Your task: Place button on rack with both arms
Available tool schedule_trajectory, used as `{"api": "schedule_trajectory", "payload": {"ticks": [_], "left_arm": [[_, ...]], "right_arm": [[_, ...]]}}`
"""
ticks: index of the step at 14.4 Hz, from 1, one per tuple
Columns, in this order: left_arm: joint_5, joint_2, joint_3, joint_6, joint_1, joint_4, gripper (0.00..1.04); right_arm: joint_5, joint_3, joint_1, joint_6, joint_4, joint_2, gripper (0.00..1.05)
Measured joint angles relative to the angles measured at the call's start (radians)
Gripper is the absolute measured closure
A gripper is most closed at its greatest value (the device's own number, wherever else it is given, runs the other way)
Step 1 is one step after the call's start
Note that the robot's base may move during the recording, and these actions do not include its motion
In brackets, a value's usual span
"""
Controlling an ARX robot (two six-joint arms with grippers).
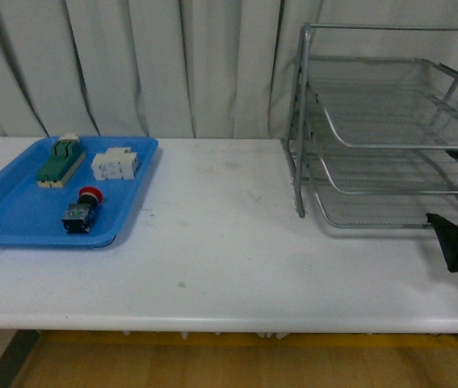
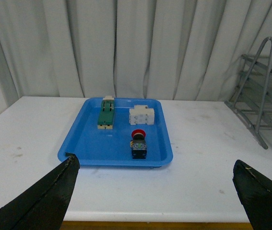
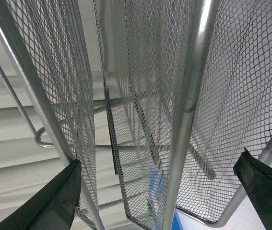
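— Watching the button [image 1: 81, 212] now. It lies on its side in the blue tray [image 1: 10, 206], near the front rim, on the left of the table [image 1: 229, 267]. The rack [image 1: 374, 145] stands well apart, far right.
— Which way does it point?
— Red cap away from me, toward the curtain, with the boxy body nearer. The long axis runs near-to-far, with the cap end tipped a little to the right in the front view.
— Hands?
— My left hand [image 2: 154, 165] is spread wide and holds nothing, hanging short of the tray. My right hand [image 3: 158, 162] is likewise wide and empty, nosed right up against the rack's mesh.
— Worries?
— A few, I reckon. Closing across the round cap could let it squirt out, so I'd want the flat body sides. Coming in low, a fingertip could clip the tray rim and shift everything, the white component [image 1: 115, 164] included. And my right hand looks close enough to those wires to snag.
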Motion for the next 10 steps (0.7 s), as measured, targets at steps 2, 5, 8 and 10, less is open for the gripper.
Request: {"api": "schedule_trajectory", "payload": {"ticks": [2,5,8,10], "left_arm": [[0.0,0.0,0.0,0.0,0.0,0.0,0.07],[0.0,0.0,0.0,0.0,0.0,0.0,0.07],[0.0,0.0,0.0,0.0,0.0,0.0,0.07],[0.0,0.0,0.0,0.0,0.0,0.0,0.07]], "right_arm": [[0.0,0.008,0.004,-0.01,-0.002,0.02,0.06],[0.0,0.018,0.005,-0.018,-0.003,0.033,0.06],[0.0,0.08,0.005,-0.037,-0.001,0.061,0.16],[0.004,0.105,0.005,-0.06,-0.002,0.082,0.4]]}}
